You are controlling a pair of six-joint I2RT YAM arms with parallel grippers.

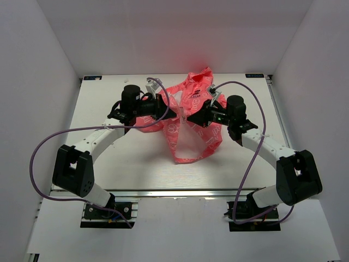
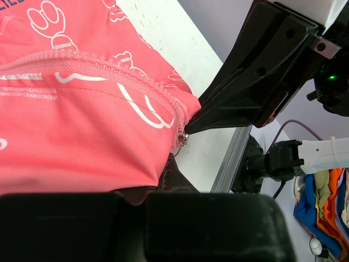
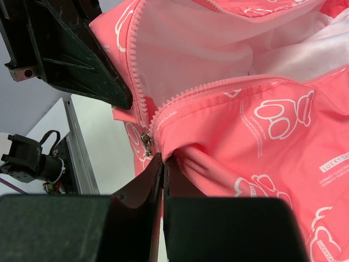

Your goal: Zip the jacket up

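Left tool (image 1: 172,113), right tool (image 1: 188,117) tight on jacket (image 1: 192,91) hem

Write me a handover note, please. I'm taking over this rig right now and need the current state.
Left gripper: shut on fabric of the coral-pink thin hooded jacket, next to the zipper's end.
Right gripper: shut on the jacket fabric on the other side of that end.
Jacket: held up between both arms over the white table.
Done: both zipper halves meet at the small metal slider.
Left: the zipper gapes open above the slider, with the white lining showing. The slider has yet to be pulled along.
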